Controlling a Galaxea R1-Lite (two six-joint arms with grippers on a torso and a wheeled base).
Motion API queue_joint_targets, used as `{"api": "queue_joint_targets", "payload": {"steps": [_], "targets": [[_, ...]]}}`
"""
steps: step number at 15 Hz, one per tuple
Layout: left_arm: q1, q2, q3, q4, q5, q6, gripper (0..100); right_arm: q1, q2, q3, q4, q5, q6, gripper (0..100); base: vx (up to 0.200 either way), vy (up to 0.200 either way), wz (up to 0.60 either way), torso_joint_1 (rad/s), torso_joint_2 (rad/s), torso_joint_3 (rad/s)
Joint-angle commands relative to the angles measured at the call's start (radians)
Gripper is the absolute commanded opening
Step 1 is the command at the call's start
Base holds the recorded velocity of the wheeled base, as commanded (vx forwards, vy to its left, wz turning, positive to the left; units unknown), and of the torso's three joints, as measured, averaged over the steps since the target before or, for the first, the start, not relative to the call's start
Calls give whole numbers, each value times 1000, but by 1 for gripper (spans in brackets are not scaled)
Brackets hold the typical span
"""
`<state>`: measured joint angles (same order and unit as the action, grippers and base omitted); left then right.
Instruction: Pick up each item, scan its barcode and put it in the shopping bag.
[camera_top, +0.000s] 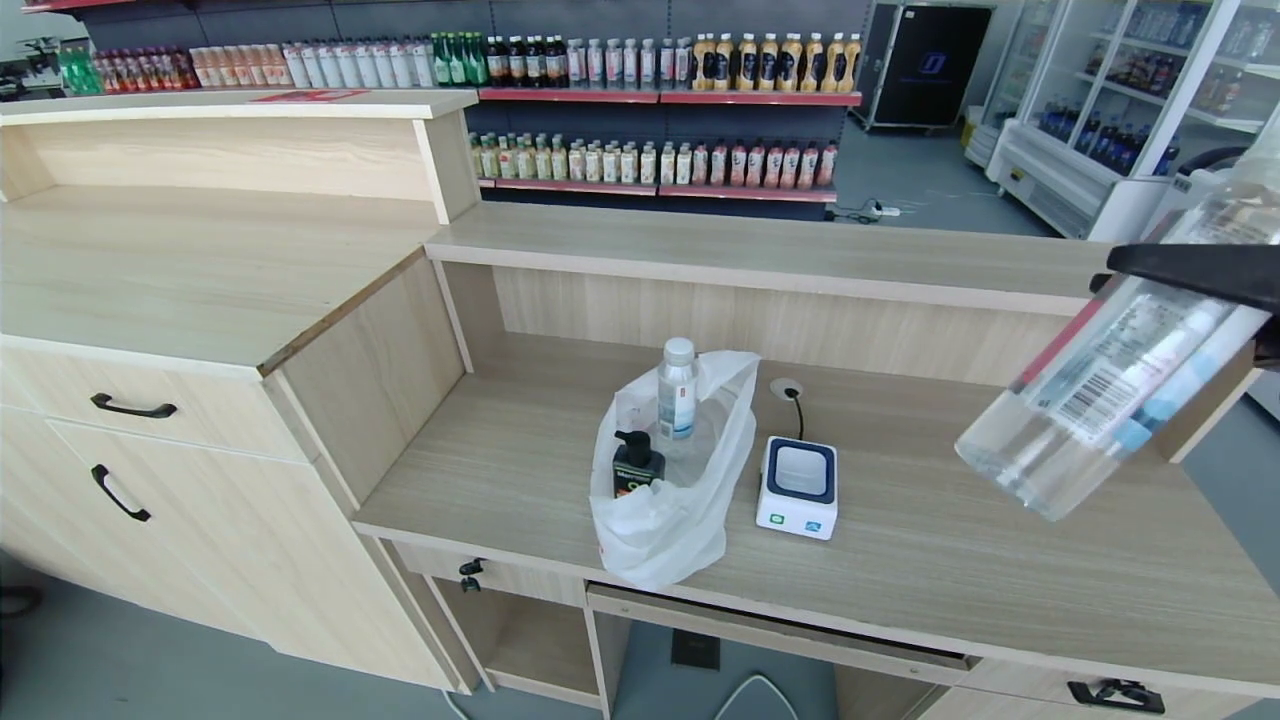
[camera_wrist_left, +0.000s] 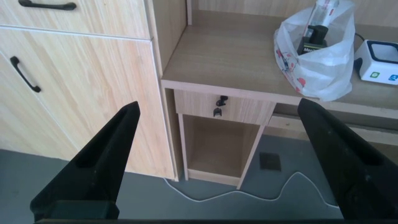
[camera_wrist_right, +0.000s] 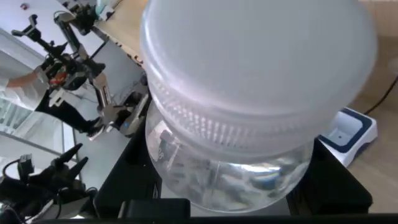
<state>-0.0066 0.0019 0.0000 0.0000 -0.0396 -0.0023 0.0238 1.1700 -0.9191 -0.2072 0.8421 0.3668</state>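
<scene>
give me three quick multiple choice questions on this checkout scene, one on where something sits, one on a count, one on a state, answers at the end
1. Where is the white and blue scanner box relative to the white plastic shopping bag?
A. inside it
B. beside it, on the robot's right, on the wooden counter
C. on the ledge above

2. How many items stand in the bag?
A. one
B. two
C. four

3. What state is the right gripper in?
A. open and empty
B. resting on the counter
C. shut on a clear plastic container with a barcode label

Answers:
1 B: the scanner sits on the counter just right of the bag.
2 B: a clear bottle with a white cap and a black pump bottle show inside.
3 C: its black finger crosses the container, which is held up off the counter.
</scene>
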Motion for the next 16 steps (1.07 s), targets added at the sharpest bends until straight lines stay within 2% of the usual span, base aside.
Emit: {"api": "queue_joint_targets", "payload": {"steps": [1,6,8,16], "targets": [[0,0,0,0,0,-1,100,102,-168,5,86,-3,1,0,0,0,0,0,0,0],[0,0,0,0,0,-1,100,168,-262,-43,218,-11,6,0,0,0,0,0,0,0],[0,0,0,0,0,-1,100,228,-311,-53,258,-34,21,0,0,0,0,0,0,0],[0,0,0,0,0,-1,100,277,-296,-81,264,-37,21,0,0,0,0,0,0,0]]}}
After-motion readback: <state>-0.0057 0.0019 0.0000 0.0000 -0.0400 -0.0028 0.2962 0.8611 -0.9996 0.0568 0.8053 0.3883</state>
